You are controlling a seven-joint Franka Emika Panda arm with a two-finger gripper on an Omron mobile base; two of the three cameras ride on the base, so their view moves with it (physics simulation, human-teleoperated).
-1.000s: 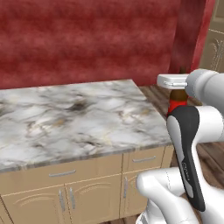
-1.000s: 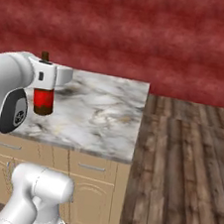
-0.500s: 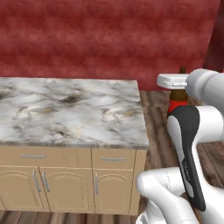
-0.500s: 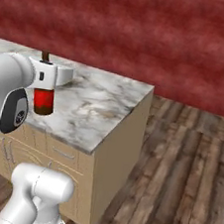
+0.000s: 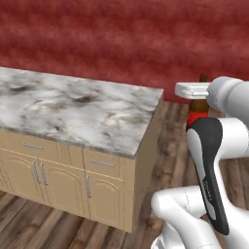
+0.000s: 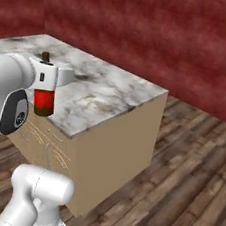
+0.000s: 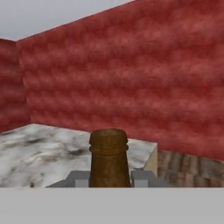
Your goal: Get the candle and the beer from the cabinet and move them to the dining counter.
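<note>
The beer [image 5: 197, 108], a dark brown bottle with a red label, hangs upright in my gripper [image 5: 200, 94], which is shut on its neck. In the right base view the beer [image 6: 44, 101] is held by the gripper [image 6: 45, 75] over the near edge of the dining counter [image 6: 109, 91]. The hand view looks about level past the bottle's top [image 7: 109, 154], between the fingertips [image 7: 81, 178], to the marble top [image 7: 41, 154] beyond. In the left base view the bottle hangs past the right end of the dining counter [image 5: 82, 109], over the floor. The candle and the cabinet are out of view.
The counter's tan base has drawers and doors with silver handles [image 5: 88, 185]. A dark red wall [image 5: 121, 39] runs behind it. Wood plank floor [image 6: 188, 170] spreads to the right of the counter's end.
The whole picture has shifted as the base turned and drove: the counter's end corner now sits nearer the middle. The beer stays in the shut gripper as before.
</note>
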